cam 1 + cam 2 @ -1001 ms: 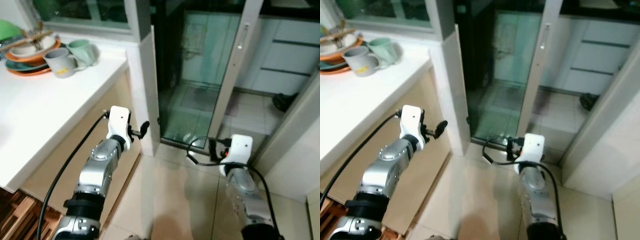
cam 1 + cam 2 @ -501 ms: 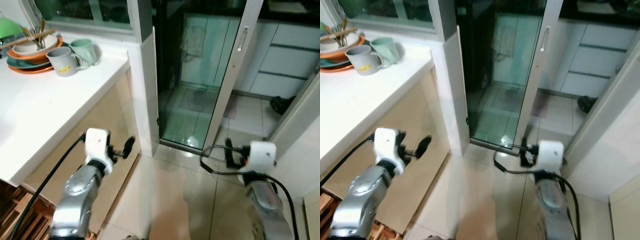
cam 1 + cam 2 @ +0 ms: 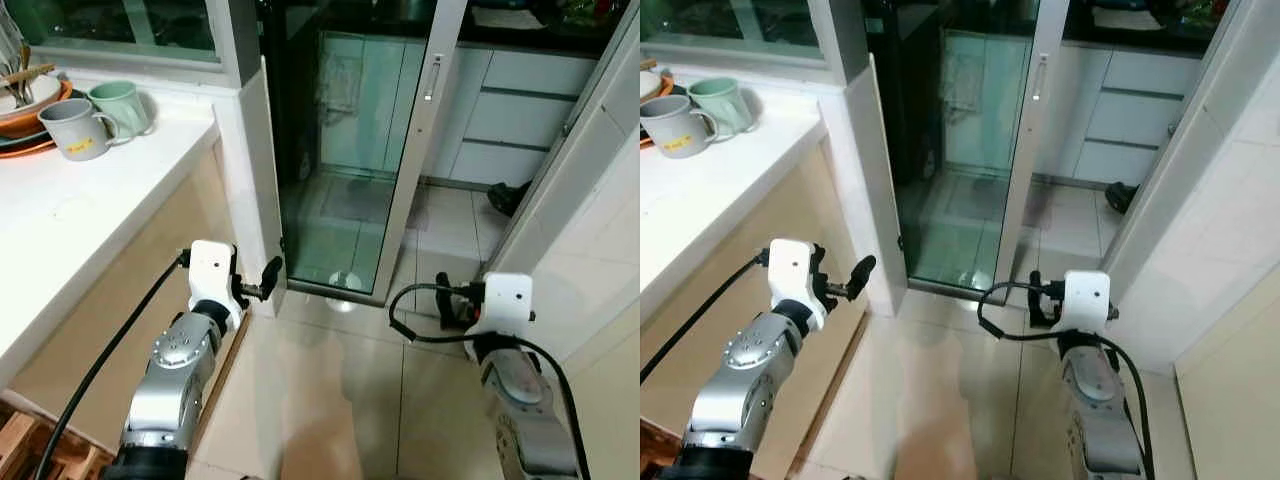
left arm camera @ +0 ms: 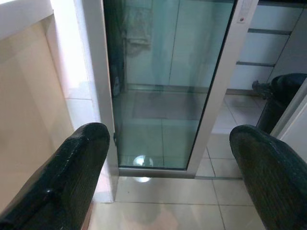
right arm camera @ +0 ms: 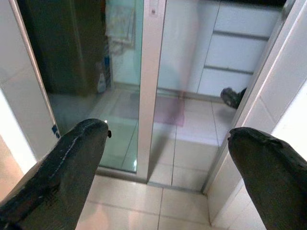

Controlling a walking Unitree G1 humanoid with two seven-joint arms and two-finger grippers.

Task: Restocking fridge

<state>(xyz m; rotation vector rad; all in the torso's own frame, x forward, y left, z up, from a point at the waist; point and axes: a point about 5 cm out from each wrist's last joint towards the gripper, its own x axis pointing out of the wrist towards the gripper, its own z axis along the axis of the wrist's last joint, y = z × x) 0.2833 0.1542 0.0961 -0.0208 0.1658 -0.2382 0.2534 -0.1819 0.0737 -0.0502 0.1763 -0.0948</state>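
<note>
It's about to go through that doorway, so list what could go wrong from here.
1. The glass sliding door stands only partly open; the gap to its right looks narrow, so the right gripper could clip the frame.
2. The left gripper, held open, sits close to the white pillar at the counter's end and may strike it.
3. The tiled floor looks glossy, possibly slippery.

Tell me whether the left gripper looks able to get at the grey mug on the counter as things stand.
Probably not: the left gripper is held low beside the counter front, well below the grey mug, which stands far back on top.
</note>
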